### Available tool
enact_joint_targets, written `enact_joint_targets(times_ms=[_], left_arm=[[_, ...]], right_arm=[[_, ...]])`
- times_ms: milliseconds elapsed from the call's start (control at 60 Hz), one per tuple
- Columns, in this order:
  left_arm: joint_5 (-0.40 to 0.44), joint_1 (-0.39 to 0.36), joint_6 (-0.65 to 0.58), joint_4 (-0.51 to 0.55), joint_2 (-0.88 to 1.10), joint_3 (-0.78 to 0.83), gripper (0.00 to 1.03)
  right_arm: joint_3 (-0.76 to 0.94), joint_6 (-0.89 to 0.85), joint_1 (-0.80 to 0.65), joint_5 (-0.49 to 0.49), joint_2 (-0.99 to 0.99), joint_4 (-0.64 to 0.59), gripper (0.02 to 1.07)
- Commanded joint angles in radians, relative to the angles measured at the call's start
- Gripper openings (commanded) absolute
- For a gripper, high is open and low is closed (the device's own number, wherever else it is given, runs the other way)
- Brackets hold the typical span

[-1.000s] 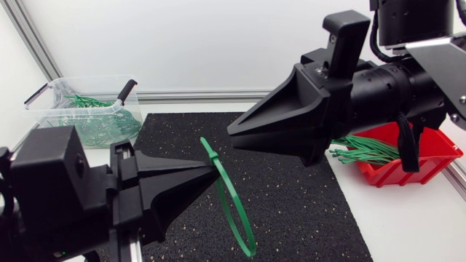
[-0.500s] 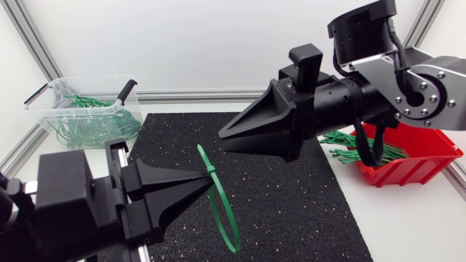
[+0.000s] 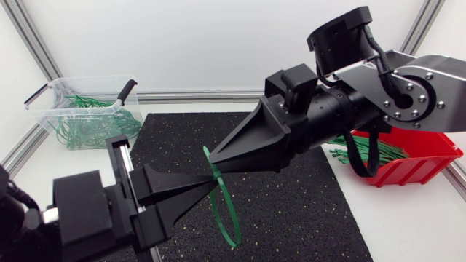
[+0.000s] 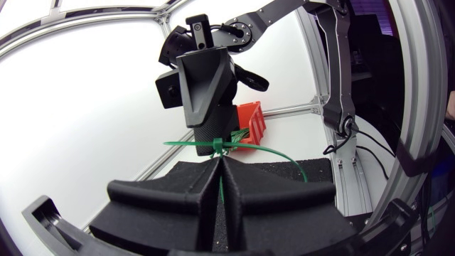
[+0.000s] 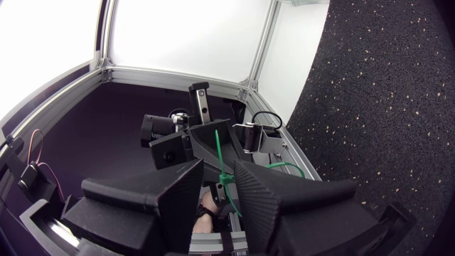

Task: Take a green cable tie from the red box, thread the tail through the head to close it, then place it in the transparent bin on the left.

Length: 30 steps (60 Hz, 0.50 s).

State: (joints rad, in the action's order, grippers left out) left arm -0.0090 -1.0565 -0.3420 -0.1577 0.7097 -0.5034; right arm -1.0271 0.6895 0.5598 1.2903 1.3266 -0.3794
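Two grippers meet nearly tip to tip above the mat (image 3: 306, 211). The left gripper (image 3: 209, 177) is clamped on the tie (image 3: 226, 212) just by its head, the closed loop hanging below. The right gripper (image 3: 212, 163) stands narrowly parted, the tie's strap between its fingers.

Rough blk mat (image 3: 291, 211), glossy plastic tie (image 4: 215, 146)

You see a white table (image 3: 411, 233) with a black speckled mat (image 3: 306, 211) laid over its middle; plain white panels (image 3: 182, 44) close it in behind and beside; aluminium frame rails (image 3: 189, 95) edge them; the light is bright and even.
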Motion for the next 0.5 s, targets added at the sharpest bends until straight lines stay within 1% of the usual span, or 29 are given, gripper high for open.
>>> enact_joint_targets(times_ms=[0,67,83,133,167,183,367,483], left_arm=[[-0.005,-0.008,-0.031,-0.02,0.01,0.017,0.04],[-0.005,-0.008,-0.031,-0.02,0.011,0.019,0.04],[-0.005,-0.008,-0.031,-0.02,0.013,0.019,0.04],[-0.005,-0.01,-0.032,-0.023,0.016,0.022,0.04],[-0.005,-0.01,-0.032,-0.023,0.016,0.023,0.04],[-0.005,-0.01,-0.032,-0.023,0.017,0.023,0.04],[-0.026,-0.04,-0.032,-0.023,0.016,0.029,0.04],[-0.071,-0.106,-0.032,-0.026,0.017,0.048,0.04]], right_arm=[[-0.021,-0.044,0.014,0.009,0.005,-0.023,0.38],[-0.019,-0.051,0.022,0.009,0.005,-0.033,0.37],[-0.019,-0.054,0.022,0.007,0.003,-0.035,0.34],[-0.019,-0.073,0.018,0.004,0.0,-0.036,0.17],[-0.019,-0.085,0.018,-0.003,-0.003,-0.036,0.1],[-0.019,-0.091,0.018,-0.006,-0.004,-0.036,0.07],[-0.031,-0.097,0.014,-0.026,-0.003,-0.05,0.08],[-0.053,-0.093,0.003,-0.04,0.01,-0.05,0.08]])
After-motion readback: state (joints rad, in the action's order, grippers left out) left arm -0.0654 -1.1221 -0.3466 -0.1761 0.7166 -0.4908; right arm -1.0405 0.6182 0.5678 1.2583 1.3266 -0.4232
